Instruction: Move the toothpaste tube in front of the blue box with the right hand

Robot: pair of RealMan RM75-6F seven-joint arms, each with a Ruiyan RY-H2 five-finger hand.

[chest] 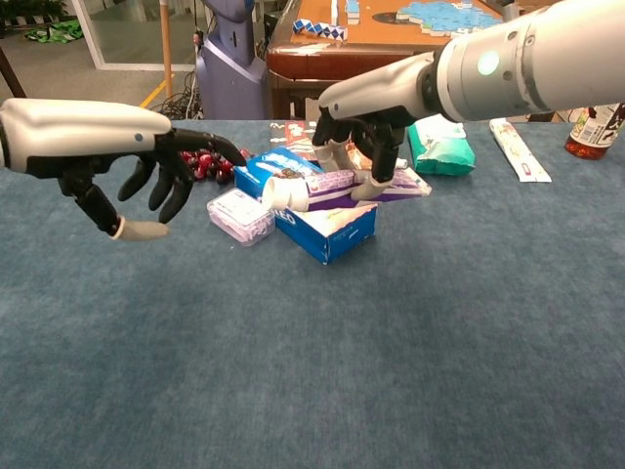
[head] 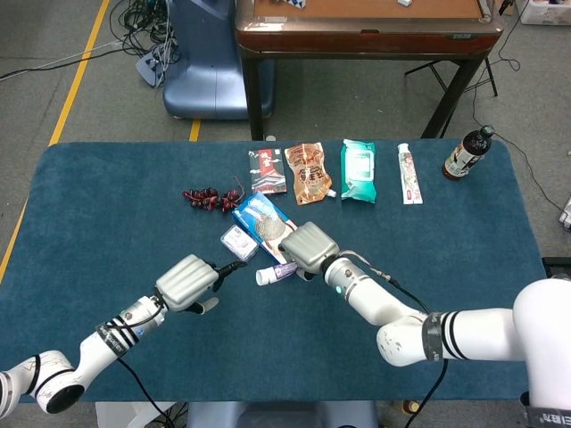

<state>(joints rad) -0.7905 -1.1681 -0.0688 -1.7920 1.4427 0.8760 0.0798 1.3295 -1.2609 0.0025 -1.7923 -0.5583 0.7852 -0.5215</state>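
Observation:
The white and purple toothpaste tube (head: 277,271) (chest: 330,185) is gripped by my right hand (head: 309,245) (chest: 363,145) and hangs roughly level, its white cap pointing toward my left side. It hovers just above the near end of the blue box (head: 259,217) (chest: 326,219), which lies flat on the blue cloth. My left hand (head: 186,283) (chest: 148,172) floats left of the tube with its fingers spread, holding nothing and a short gap from the cap.
A small clear case (head: 238,242) (chest: 239,215) lies beside the box. Dark red grapes (head: 211,197), two snack packets (head: 309,172), a green wipes pack (head: 359,169), another tube (head: 409,174) and a bottle (head: 467,153) line the far side.

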